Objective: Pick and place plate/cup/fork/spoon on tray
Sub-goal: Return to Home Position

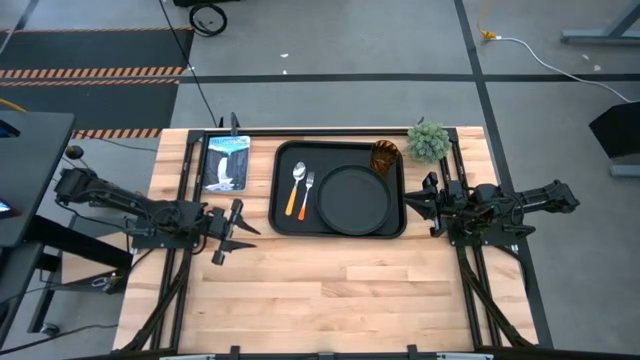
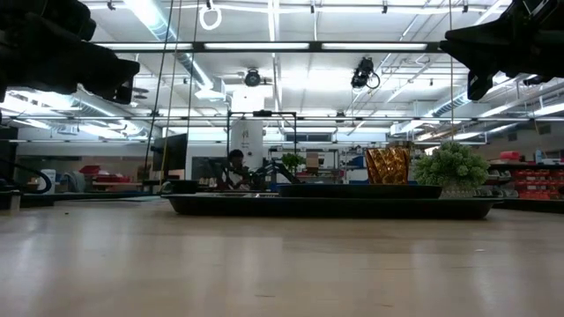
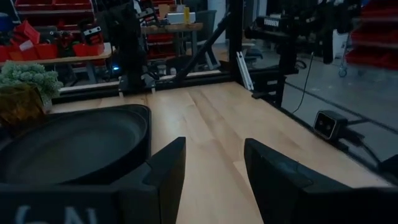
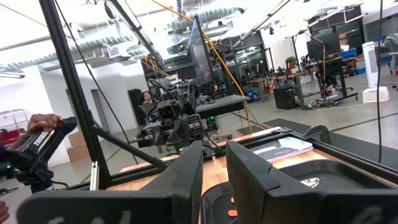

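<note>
The black rectangular tray lies at the table's far middle. On it rest the round black plate, the amber cup at its far right corner, and the spoon and fork side by side at its left. My left gripper is open and empty left of the tray, above the table. My right gripper is open and empty just right of the tray. The left wrist view shows the plate and cup.
A picture book lies left of the tray at the far side. A small green plant stands at the far right beside the cup. Bare wood runs along the table's near half. A person shows far behind.
</note>
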Tool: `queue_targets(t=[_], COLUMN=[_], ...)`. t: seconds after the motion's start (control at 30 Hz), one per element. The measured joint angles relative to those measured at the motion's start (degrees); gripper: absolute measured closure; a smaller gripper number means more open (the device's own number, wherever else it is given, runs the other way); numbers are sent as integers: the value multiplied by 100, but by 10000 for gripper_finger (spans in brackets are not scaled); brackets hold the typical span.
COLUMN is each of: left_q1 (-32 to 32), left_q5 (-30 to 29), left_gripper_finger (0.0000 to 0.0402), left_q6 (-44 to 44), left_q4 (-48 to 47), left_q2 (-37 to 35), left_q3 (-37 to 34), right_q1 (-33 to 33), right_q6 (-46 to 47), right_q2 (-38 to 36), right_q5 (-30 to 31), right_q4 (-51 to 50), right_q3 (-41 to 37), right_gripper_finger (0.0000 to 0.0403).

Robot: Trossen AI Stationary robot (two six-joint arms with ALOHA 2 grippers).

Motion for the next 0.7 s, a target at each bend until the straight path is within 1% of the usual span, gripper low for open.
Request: queue_targets(t=[0.27, 0.6, 0.7], left_q1=[104, 118, 131], left_q5=[2, -35, -122], left_gripper_finger=[230, 230, 230], left_q6=[-280, -859, -989], left_q4=[-1103, -2657, -2835], left_q2=[-1043, -2373, -2671], left_q3=[0, -2, 0], right_q1=[2, 0, 2], right_q6=[0, -1, -1], right_q2=[1, 0, 1], right_q5=[0, 0, 0], right_q4=[0, 0, 0], right_q3=[0, 0, 0], right_gripper_finger=[325, 325, 325])
